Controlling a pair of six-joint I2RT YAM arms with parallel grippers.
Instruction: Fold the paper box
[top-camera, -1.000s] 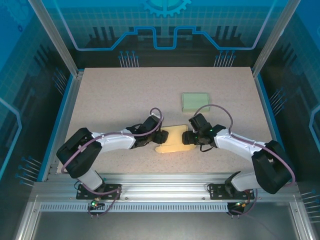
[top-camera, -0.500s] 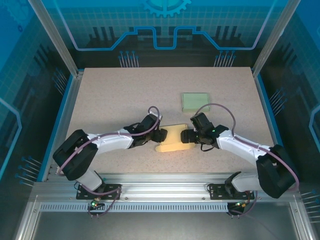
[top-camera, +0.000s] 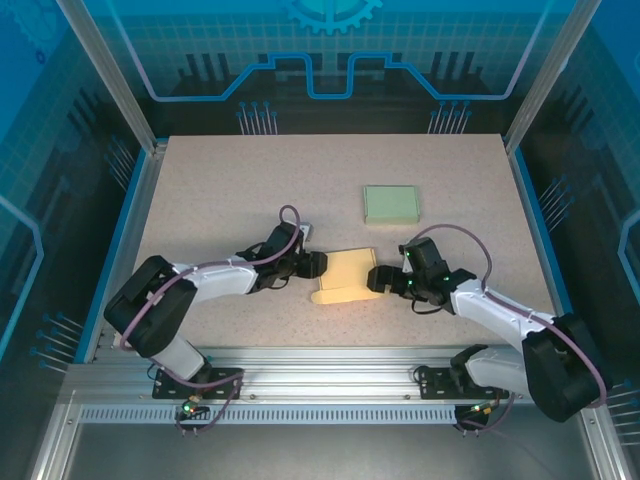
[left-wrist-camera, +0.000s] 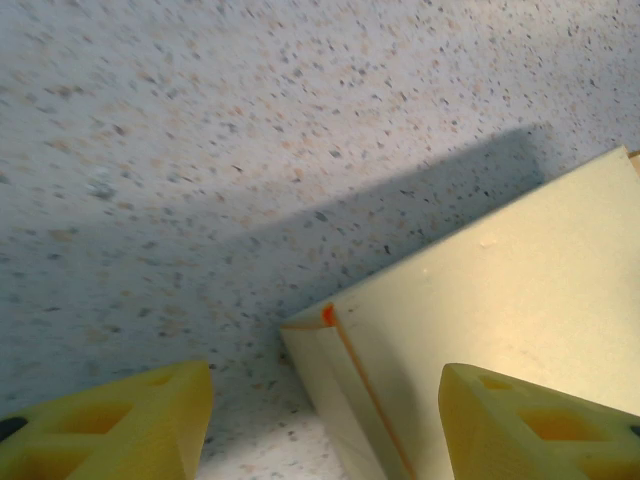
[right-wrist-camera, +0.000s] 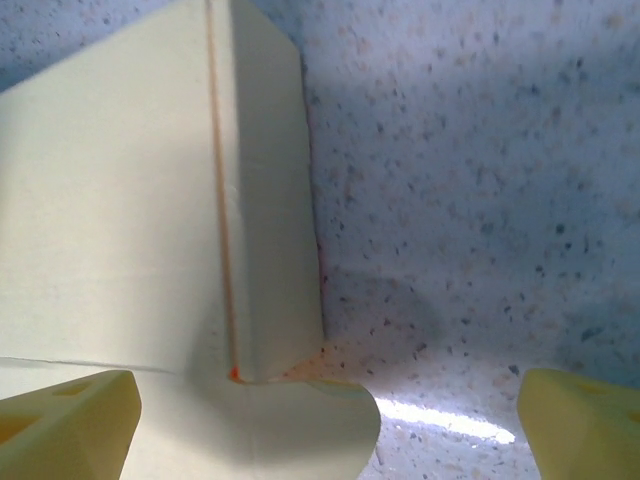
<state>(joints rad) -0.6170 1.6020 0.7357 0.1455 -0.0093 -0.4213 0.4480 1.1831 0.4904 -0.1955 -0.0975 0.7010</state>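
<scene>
Left gripper (top-camera: 316, 265), drawn back leftward, stands released, its jaws apart beside a corner of the cream paper box (top-camera: 345, 277). The box lies part-folded on the table (top-camera: 230, 190), between both arms. Right gripper (top-camera: 377, 280), likewise withdrawn, has spread wide and holds nothing. One crease seems set, with more folds remaining. A flat green box (top-camera: 390, 204) lies beyond. No writing is legible.

Left arm (top-camera: 215, 275) stretched low and inward, left gripper (top-camera: 320, 265) pointing right, yellow fingers (left-wrist-camera: 110, 425) parted with nothing clamped, right arm (top-camera: 500, 315) reaching inward, right gripper (top-camera: 374, 280) pointing left, jaws spread wide, empty
</scene>
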